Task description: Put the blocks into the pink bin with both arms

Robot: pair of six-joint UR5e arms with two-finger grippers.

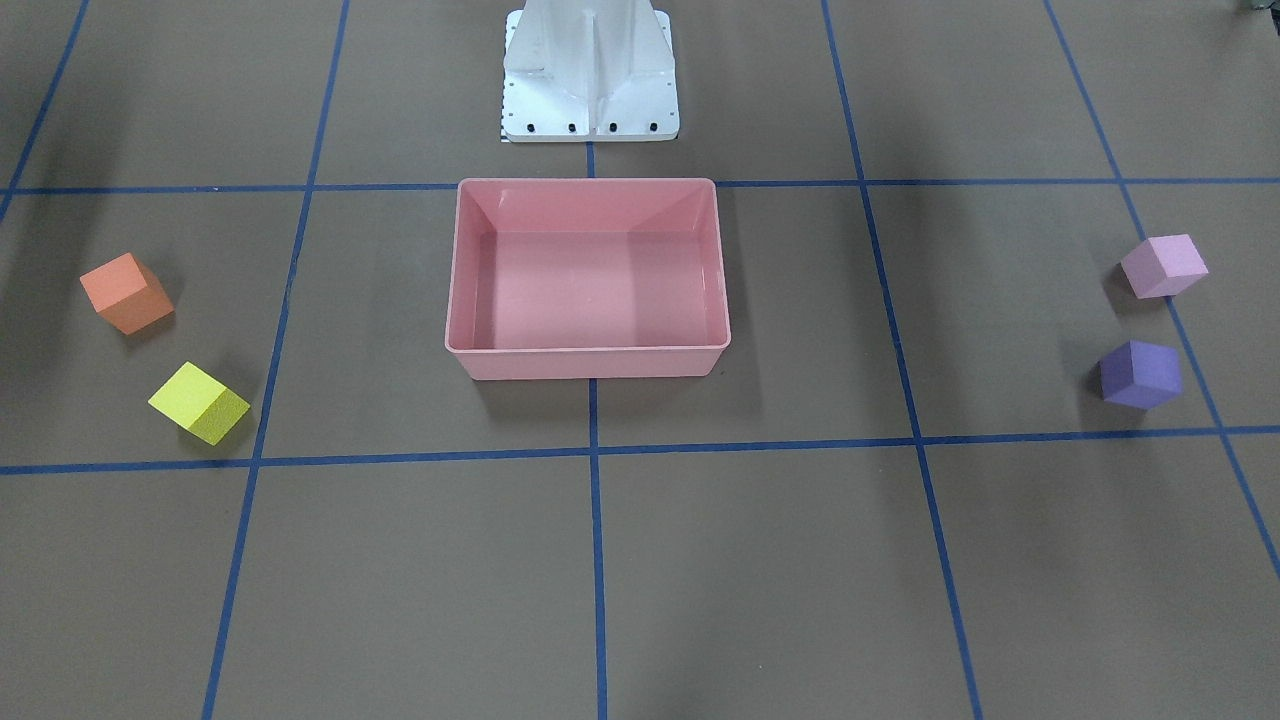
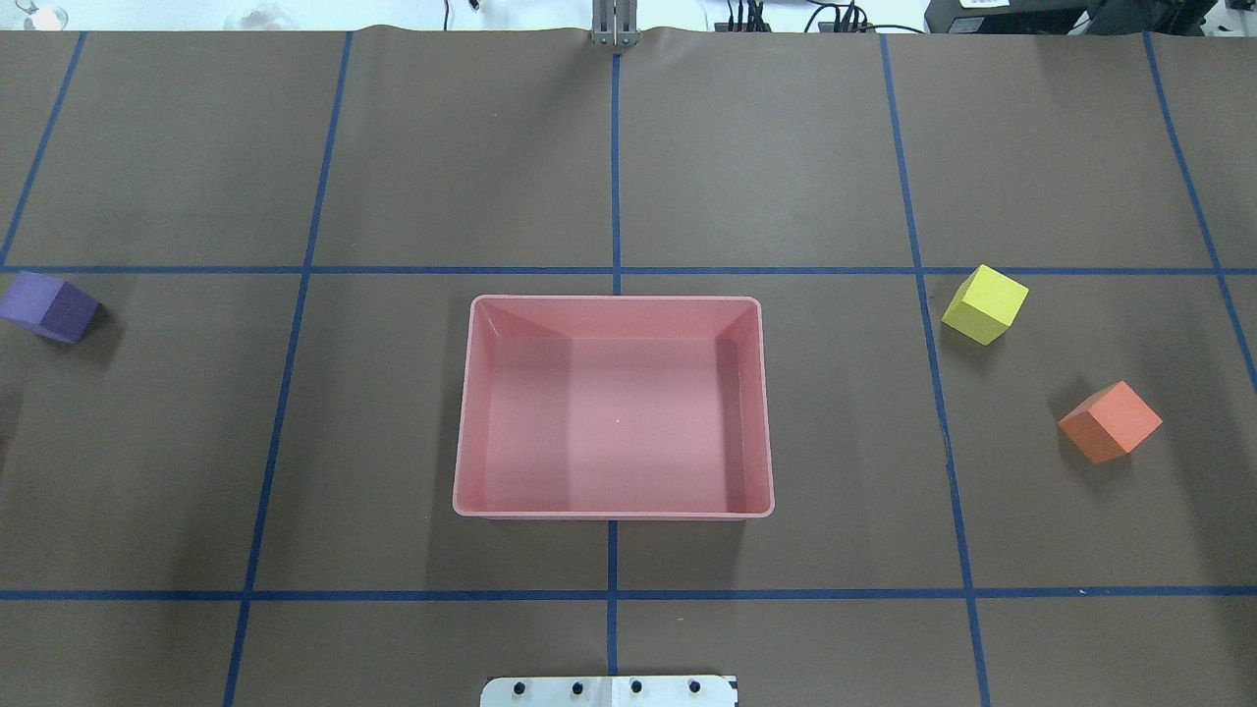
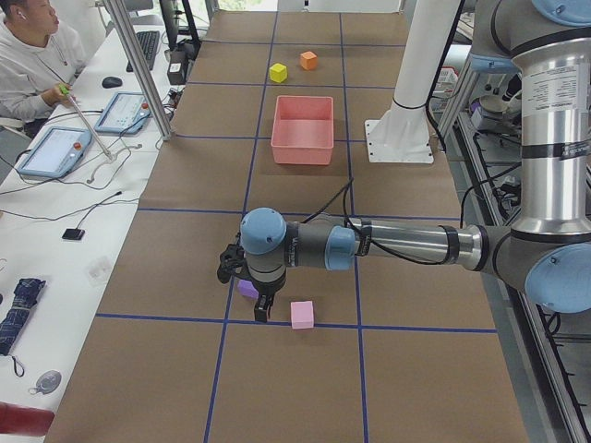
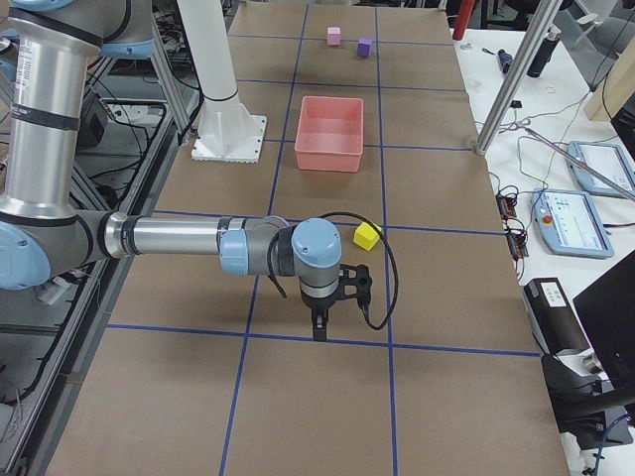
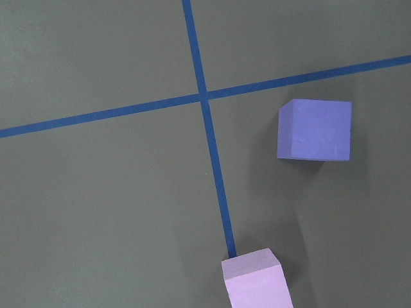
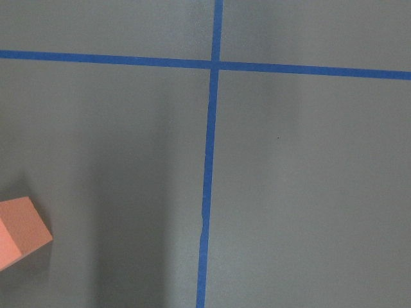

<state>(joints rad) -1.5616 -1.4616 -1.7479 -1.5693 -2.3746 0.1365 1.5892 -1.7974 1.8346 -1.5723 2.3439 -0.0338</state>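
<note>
The pink bin (image 1: 588, 349) stands empty at the table's middle, and shows in the overhead view (image 2: 614, 514). The orange block (image 1: 126, 292) and the yellow block (image 1: 200, 402) lie on the robot's right. The pink-lilac block (image 1: 1163, 266) and the purple block (image 1: 1140, 374) lie on its left. My left gripper (image 3: 261, 309) hangs over the purple block (image 3: 247, 289), beside the pink-lilac one (image 3: 302, 314). My right gripper (image 4: 318, 327) hangs near the yellow block (image 4: 367, 236). Both grippers are open. The left wrist view shows the purple block (image 5: 314, 129), the right wrist view the orange one (image 6: 20, 231).
The white metal base (image 1: 590, 80) stands behind the bin. Blue tape lines grid the brown table. An operator (image 3: 28, 55) sits at a side desk with tablets (image 3: 55, 152). An aluminium post (image 4: 516, 79) stands at the table's edge.
</note>
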